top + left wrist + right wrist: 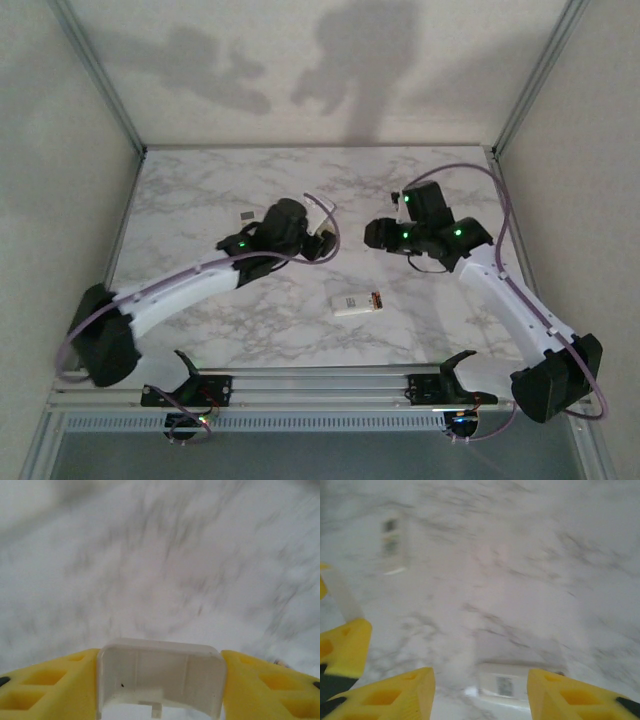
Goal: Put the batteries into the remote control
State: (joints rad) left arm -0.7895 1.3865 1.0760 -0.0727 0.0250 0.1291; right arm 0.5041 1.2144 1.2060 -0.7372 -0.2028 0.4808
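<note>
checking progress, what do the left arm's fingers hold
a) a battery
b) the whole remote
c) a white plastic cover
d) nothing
c: in the left wrist view a white plastic cover sits clamped between the yellow left fingers, while the remote control lies on the table in the top view.

My yellow-fingered left gripper (160, 655) clamps a white plastic cover (161, 676); my yellow-fingered right gripper (480, 676) hovers with fingers spread apart.

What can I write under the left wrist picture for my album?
Left gripper pinches a white plastic cover between yellow fingers over blurry marble table.
</note>
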